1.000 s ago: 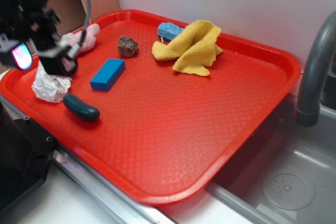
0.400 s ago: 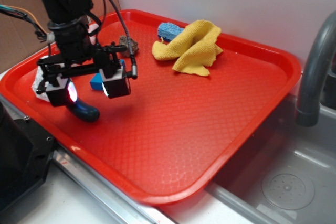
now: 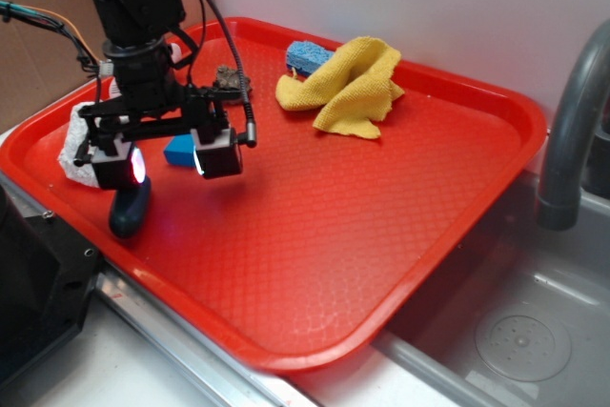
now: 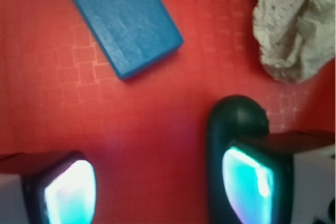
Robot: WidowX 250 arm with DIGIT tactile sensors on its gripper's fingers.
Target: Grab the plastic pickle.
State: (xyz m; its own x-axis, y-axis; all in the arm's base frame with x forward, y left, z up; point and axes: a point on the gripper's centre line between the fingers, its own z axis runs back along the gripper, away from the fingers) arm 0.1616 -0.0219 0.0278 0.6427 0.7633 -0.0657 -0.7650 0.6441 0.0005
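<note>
Plastic pickle (image 3: 130, 212) lying at lower left of the exterior frame near the front rim of the red tray (image 3: 381, 235), partly hidden under one pad (image 4: 247, 187) of the gripper (image 3: 167, 159), jaws spread wide and grasping nothing. Approach step judged in hand; next move calling for shifting sideways to straddle the pickle, then closing. Tray also holding a blue block (image 4: 123, 19), white crumpled cloth (image 4: 291, 22), brown rock-like piece (image 3: 229, 76), yellow cloth (image 3: 348, 88) and blue sponge (image 3: 305, 52).
</note>
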